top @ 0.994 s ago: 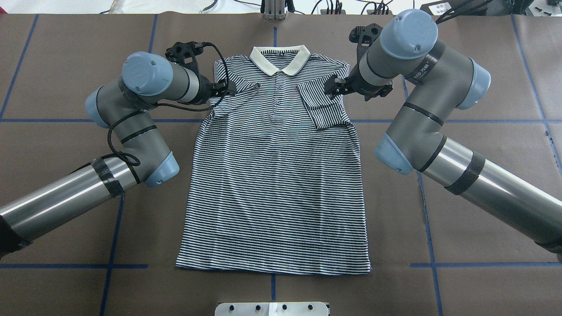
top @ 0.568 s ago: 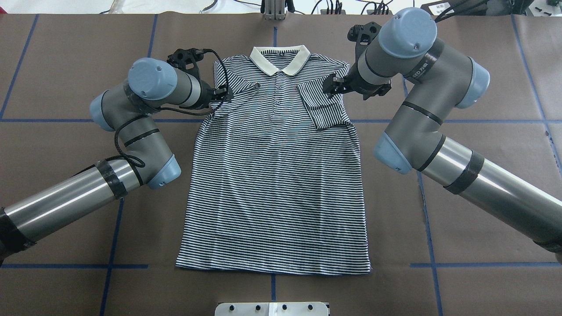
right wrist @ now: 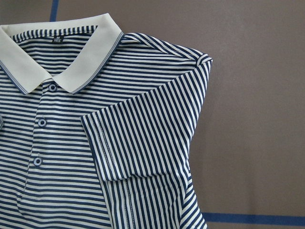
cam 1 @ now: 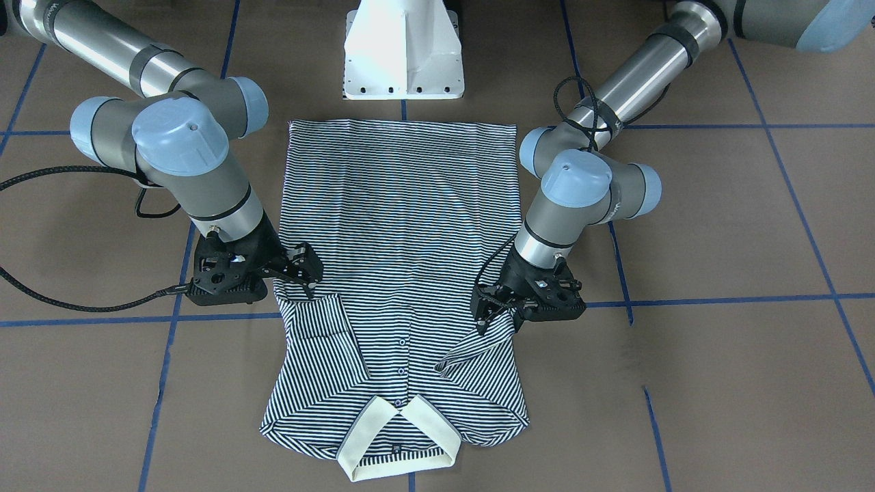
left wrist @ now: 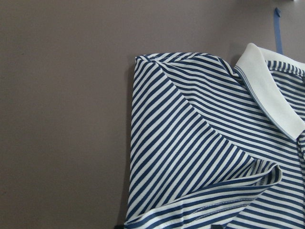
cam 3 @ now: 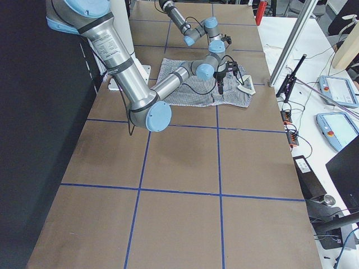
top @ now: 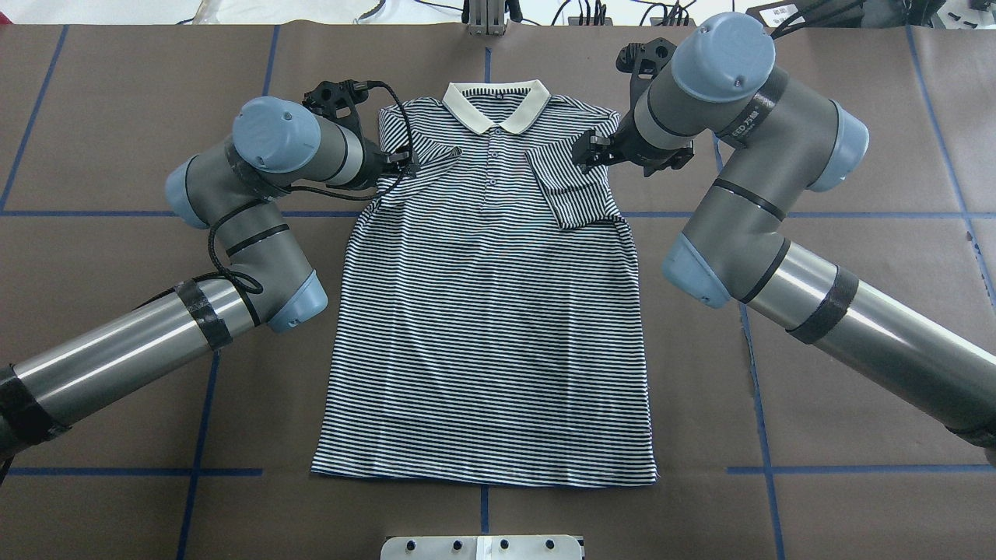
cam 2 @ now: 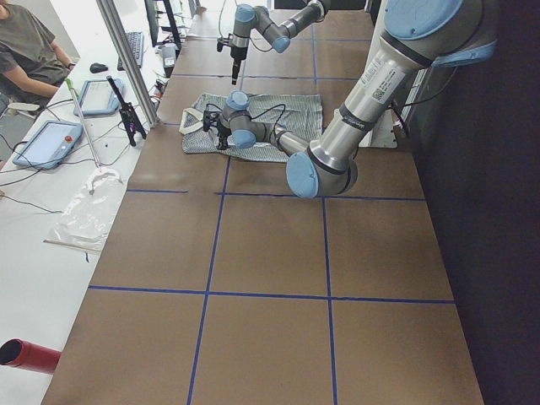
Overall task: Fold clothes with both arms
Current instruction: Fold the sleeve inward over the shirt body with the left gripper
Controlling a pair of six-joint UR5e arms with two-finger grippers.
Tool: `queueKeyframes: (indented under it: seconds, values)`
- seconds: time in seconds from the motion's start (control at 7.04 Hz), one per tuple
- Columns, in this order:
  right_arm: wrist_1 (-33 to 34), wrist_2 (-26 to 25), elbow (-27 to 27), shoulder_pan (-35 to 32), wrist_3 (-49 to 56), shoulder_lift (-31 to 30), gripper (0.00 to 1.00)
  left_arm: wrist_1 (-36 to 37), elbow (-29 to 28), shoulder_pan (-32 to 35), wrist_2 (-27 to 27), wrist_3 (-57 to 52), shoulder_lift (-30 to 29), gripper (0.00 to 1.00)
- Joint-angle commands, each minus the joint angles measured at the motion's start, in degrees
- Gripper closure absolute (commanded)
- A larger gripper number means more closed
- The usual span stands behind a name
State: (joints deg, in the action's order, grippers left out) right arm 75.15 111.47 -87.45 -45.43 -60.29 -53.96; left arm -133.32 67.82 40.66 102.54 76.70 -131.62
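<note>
The striped polo shirt [top: 490, 327] lies flat and face up on the brown table, cream collar [top: 496, 105] at the far side. Both short sleeves are folded inward onto the chest: the left sleeve [top: 432, 155] and the right sleeve [top: 572, 190]. My left gripper [top: 401, 162] is partly closed at the shirt's left shoulder edge, above the sleeve fold; it also shows in the front view [cam 1: 495, 318]. My right gripper [top: 587, 149] is open over the right shoulder, and shows in the front view [cam 1: 304, 273]. Neither holds cloth. The wrist views show the sleeve [left wrist: 214, 191], the collar [right wrist: 71, 57] and my left gripper's fingertips.
The white pedestal base [cam 1: 403, 55] stands just behind the shirt's hem. Blue tape lines [top: 93, 213] cross the table. A metal plate [top: 482, 547] sits at the near edge. An operator [cam 2: 29, 51] and tablets [cam 2: 51, 139] are at a side bench beyond the table.
The left arm has shifted slightly right toward the shirt, its gripper staying at the left sleeve fold. The right arm has barely moved. The shirt has not moved.
</note>
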Motion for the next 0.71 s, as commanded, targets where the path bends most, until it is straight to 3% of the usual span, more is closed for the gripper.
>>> queueKeyframes:
  seconds: [0.0, 0.28, 0.57]
  values:
    - [0.0, 0.0, 0.0, -0.1, 0.1, -0.3, 0.00, 0.0, 0.0, -0.8, 0.0, -0.1, -0.2, 0.33]
    - [0.0, 0.0, 0.1, -0.4, 0.4, -0.4, 0.00, 0.2, 0.2, -2.7, 0.0, 0.0, -0.9, 0.33]
    - [0.0, 0.0, 0.1, -0.4, 0.5, -0.4, 0.00, 2.1, 4.3, -5.0, 0.3, 0.0, -1.1, 0.32]
